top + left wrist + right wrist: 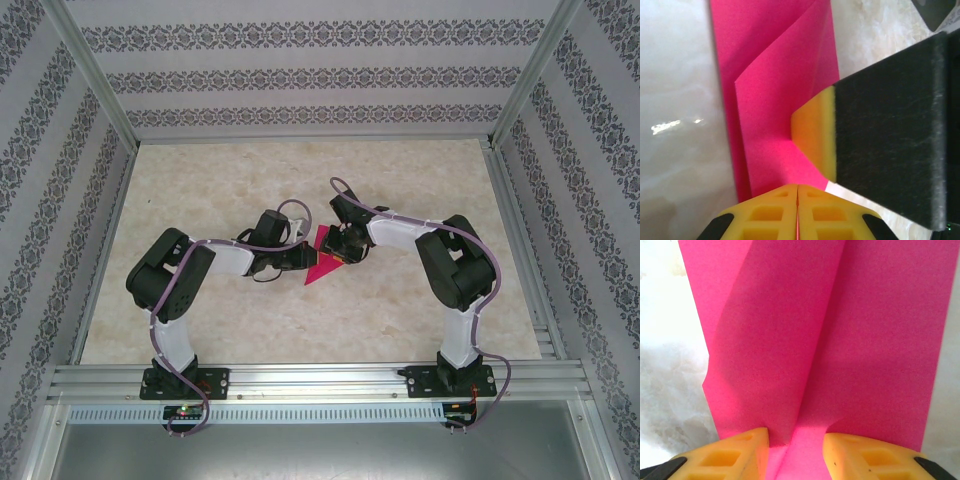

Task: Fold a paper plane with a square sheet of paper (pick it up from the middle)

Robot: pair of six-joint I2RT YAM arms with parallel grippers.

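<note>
In the top view both arms reach toward the middle of the bench, and their tips meet over the sheet of paper. The sheet is magenta-pink and already folded. From above it looks like a narrow shape with its point toward the near side of the bench, and it lies between the two end effectors.

The left end effector is clenched. In the left wrist view its two yellow fingers stand pressed one against the other, and a thin pink line runs in the seam between them, so it is pinching an edge of the sheet. Ahead of it the paper shows a diagonal flap folded over a long strip, and the pale bench shows on either side.

In the same view one finger of the right end effector comes in from the right. It is black with a yellow pad, and the pad touches the folded flap.

The right end effector is partly released. In the right wrist view its two yellow fingers stand apart, with a clear gap between them. The pink sheet fills this gap and spreads out ahead, and a long crease runs from near the left finger up through the paper. Both fingertips sit on the sheet. We cannot tell if they press it down or merely rest there.
</note>
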